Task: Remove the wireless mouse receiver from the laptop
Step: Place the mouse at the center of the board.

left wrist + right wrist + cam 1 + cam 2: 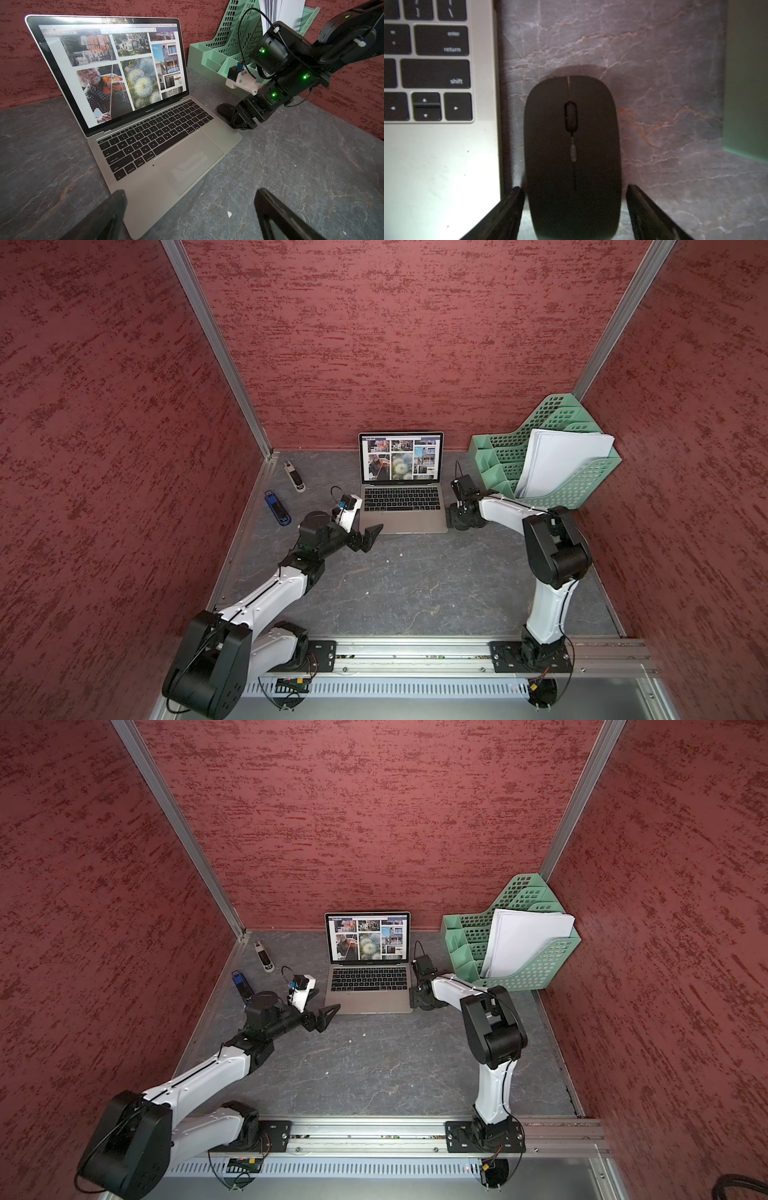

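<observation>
We judge removal not begun: the wireless mouse receiver is indiscernible, presumably plugged into the laptop (403, 519); the left gripper (368, 537) hangs spread and empty at its front corner, and the right gripper (573, 188) stands released astride the black mouse (571, 135), gripping nothing.

One laptop (401, 519), mouse (572, 155) and rack (582, 489); two oblong items (277, 509) (295, 479)

Clutter on grey marbled tabletop (415, 580).
Green file rack (582, 485) holding white papers (565, 460), right of centre; blue-black stick (277, 508) and grey-white stick (295, 477) centre-left, apart; black mouse (571, 155) lying flat.
</observation>
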Available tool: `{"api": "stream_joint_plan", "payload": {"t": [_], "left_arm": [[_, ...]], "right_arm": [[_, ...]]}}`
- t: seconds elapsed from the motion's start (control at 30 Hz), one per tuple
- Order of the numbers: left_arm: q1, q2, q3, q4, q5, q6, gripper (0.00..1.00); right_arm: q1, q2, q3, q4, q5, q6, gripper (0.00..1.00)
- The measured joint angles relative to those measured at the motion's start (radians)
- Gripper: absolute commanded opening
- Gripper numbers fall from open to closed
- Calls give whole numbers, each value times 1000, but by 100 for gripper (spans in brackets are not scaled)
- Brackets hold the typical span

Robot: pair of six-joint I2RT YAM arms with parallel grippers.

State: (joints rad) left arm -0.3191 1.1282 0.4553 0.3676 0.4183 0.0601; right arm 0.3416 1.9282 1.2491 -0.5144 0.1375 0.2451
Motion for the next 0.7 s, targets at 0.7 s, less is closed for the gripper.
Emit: {"api": "stream_joint_plan", "payload": {"t": [0.7], "left_arm": [[202, -187, -41, -35, -454, 39, 100]], "right_arm": [[-247, -828, -554, 531, -19, -228, 99]]}}
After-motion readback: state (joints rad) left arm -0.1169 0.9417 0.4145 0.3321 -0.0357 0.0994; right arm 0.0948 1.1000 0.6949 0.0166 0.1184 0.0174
